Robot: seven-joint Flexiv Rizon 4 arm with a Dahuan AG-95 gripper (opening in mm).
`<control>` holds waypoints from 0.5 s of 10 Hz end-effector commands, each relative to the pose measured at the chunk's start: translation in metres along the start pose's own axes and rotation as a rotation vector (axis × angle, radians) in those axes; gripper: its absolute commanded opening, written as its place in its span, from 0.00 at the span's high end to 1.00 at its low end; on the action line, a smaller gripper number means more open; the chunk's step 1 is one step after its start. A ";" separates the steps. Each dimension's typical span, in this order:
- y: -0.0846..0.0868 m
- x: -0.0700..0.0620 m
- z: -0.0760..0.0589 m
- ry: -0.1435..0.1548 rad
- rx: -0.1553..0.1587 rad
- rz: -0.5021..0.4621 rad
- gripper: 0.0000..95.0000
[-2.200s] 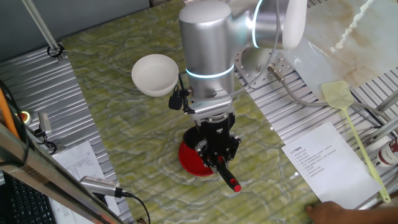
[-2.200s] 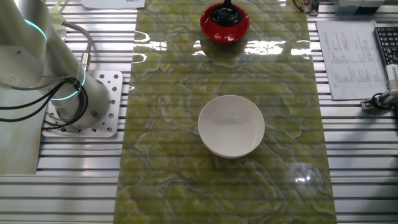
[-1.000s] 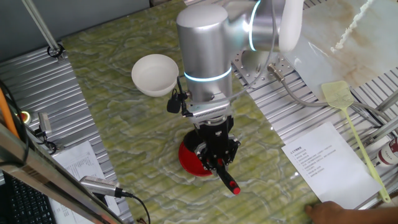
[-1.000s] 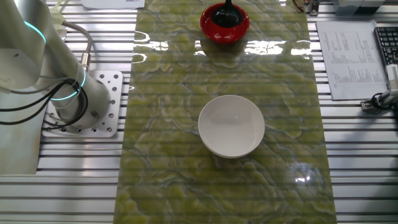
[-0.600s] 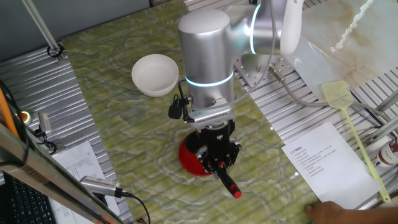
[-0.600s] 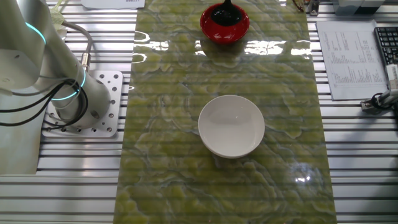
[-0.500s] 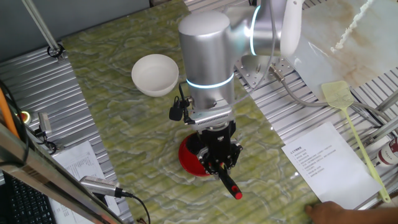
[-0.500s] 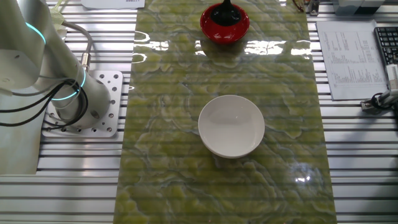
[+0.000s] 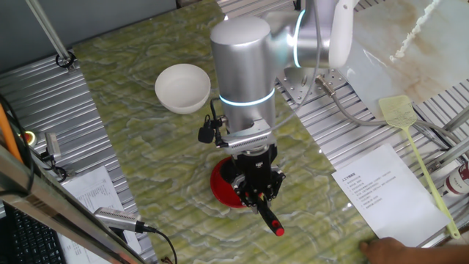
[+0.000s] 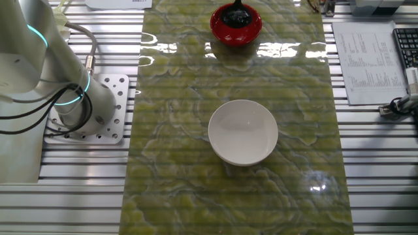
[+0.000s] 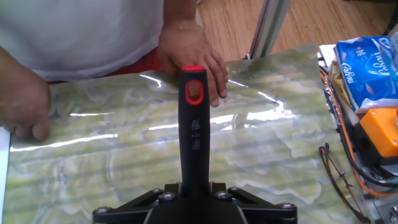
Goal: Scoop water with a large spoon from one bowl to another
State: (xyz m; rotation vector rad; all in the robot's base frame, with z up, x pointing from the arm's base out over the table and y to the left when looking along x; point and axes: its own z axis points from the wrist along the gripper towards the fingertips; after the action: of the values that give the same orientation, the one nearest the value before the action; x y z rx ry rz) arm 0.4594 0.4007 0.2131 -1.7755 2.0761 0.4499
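We see the gripper (image 9: 256, 192) clamped on the handle of the large spoon (image 11: 193, 124), whose scoop sits in the red bowl (image 10: 236, 25) at the far end of the green mat (image 10: 183, 150). The white bowl (image 10: 243, 132) stands well apart, mid-mat.

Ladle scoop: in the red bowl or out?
In. The ladle scoop sits inside the red bowl; the pincer is clamped on its handle.

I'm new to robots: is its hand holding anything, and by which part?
Yes: the hand grips the black ladle partway along its handle, the scoop in the red bowl.
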 end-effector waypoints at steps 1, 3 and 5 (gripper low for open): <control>0.000 -0.001 0.000 0.000 0.000 -0.001 1.00; 0.000 -0.004 -0.001 -0.002 0.001 -0.007 1.00; 0.000 -0.004 -0.001 -0.017 0.001 -0.014 1.00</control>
State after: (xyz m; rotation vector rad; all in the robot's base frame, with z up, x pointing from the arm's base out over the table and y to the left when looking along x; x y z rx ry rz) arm 0.4606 0.4048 0.2152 -1.7769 2.0488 0.4569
